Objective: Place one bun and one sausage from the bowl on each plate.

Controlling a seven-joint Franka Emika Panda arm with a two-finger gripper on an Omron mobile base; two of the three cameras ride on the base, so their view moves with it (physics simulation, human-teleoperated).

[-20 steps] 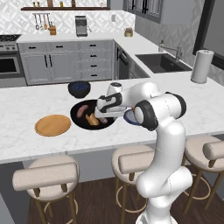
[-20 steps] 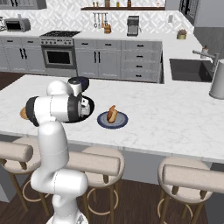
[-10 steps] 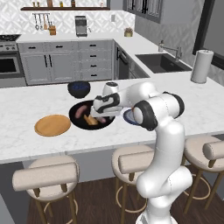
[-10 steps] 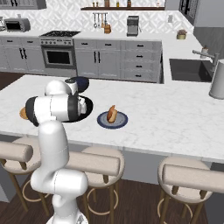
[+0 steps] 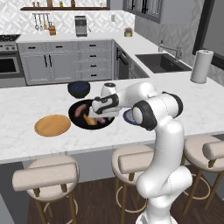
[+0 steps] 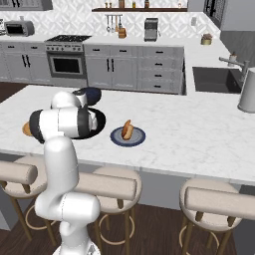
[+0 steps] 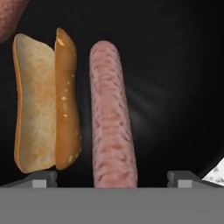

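The gripper (image 7: pixel 112 177) is lowered into the black bowl (image 5: pixel 74 118) on the counter (image 5: pixel 26 140), its two fingers spread wide with nothing pinched between them. In the hand view, a pinkish sausage (image 7: pixel 113 135) is seen lying on the dark bowl floor between the fingertips (image 7: pixel 43 178), about midway, its long axis running straight away from the hand. Just beside it on the left lies a bun (image 7: pixel 43 105), split open, pale inside and orange-brown on its crust, its length parallel to the sausage. The two are close but a thin dark gap can be made out between them. A second reddish sausage end (image 7: pixel 9 17) is cut off by the upper left corner.

From the left base view, the bun (image 5: pixel 89 119) is seen slanting across the bowl, and a tan wooden plate (image 5: pixel 52 125) is shown bare, left of the bowl, with a dark blue bowl (image 5: pixel 78 89) behind it. From the right base view, a blue-grey plate (image 6: pixel 115 138) is seen right of the arm, already carrying a bun with a sausage (image 6: pixel 127 130), which the arm largely hides from the other side.
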